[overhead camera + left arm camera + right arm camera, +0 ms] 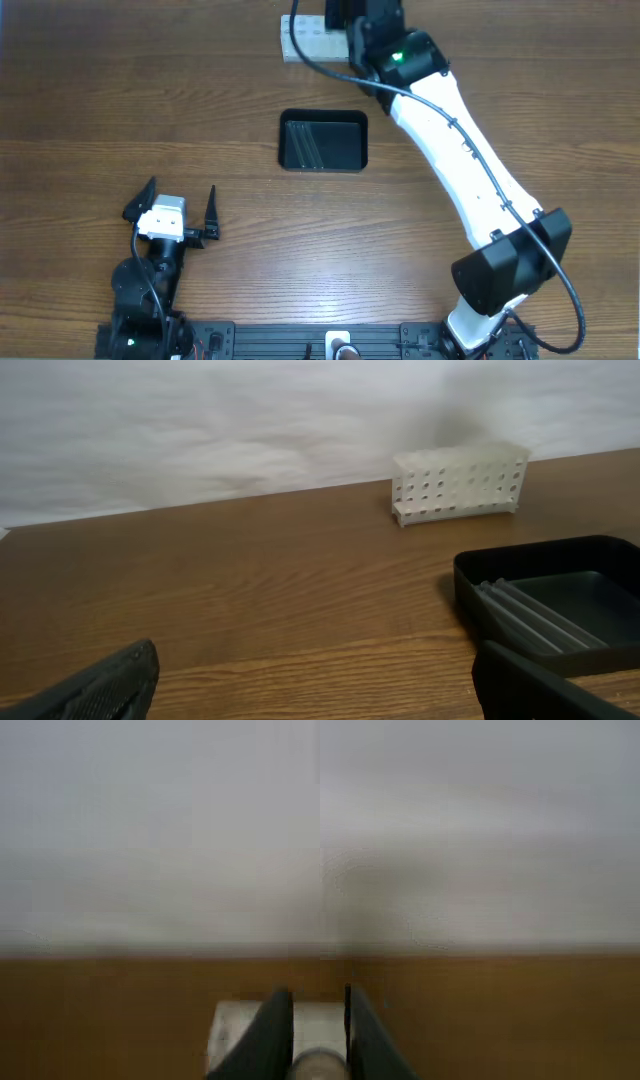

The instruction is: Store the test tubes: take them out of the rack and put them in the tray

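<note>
The white perforated rack (305, 38) stands at the far edge of the table, also seen as the rack (460, 482) against the wall. In the middle lies the black tray (290, 150) with several clear test tubes (308, 143) in it; the tray (470, 595) and its tubes (530, 615) lie close to the left arm. My right gripper (340, 15) is over the rack (235, 1030), its fingers (270, 1030) nearly together on a rounded clear tube (318, 1065). My left gripper (180, 205) rests near the front left, open and holding nothing, fingers (100, 690) wide apart.
The right arm (470, 170) stretches diagonally across the right half of the wooden table. A pale wall (250, 420) rises directly behind the rack. Bare wood lies between the left gripper and the tray.
</note>
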You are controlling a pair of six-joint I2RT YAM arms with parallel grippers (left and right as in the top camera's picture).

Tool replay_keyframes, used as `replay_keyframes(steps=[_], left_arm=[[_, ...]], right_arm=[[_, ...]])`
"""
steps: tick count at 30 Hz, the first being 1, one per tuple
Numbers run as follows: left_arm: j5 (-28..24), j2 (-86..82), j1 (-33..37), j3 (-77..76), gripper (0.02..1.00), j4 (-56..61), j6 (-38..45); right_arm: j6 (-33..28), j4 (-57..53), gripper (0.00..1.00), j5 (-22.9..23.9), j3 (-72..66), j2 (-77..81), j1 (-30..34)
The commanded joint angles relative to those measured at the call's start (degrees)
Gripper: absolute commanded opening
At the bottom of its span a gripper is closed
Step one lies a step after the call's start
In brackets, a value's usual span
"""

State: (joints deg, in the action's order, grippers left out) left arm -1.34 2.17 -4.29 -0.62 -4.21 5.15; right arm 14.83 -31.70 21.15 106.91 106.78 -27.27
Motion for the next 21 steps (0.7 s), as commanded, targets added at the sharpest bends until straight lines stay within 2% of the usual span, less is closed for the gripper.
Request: replay_keyframes(steps=[1,3,6,21], left_arm=[[-0.7,-0.5,0.3,0.3,1.000,-0.2,0.4],[-0.7,-0.5,0.3,0.3,1.000,-0.2,0.4],[-0.7,-0.5,0.3,0.3,1.000,-0.2,0.4],[-0.7,-0.5,0.3,0.3,1.000,-0.2,0.4]], right_arm=[[6.0,-13.1,0.104,-6.6,-1.0,3.7,-1.2],[6.7,-18.2,0.082,-9.1,-1.0,5.3,-1.2],[9.0,-22.1,0.069,-9.3,-1.0,8.4,-1.2],[11.8,-24.5,0.034,-9.3,-1.0,16.2,-1.3]])
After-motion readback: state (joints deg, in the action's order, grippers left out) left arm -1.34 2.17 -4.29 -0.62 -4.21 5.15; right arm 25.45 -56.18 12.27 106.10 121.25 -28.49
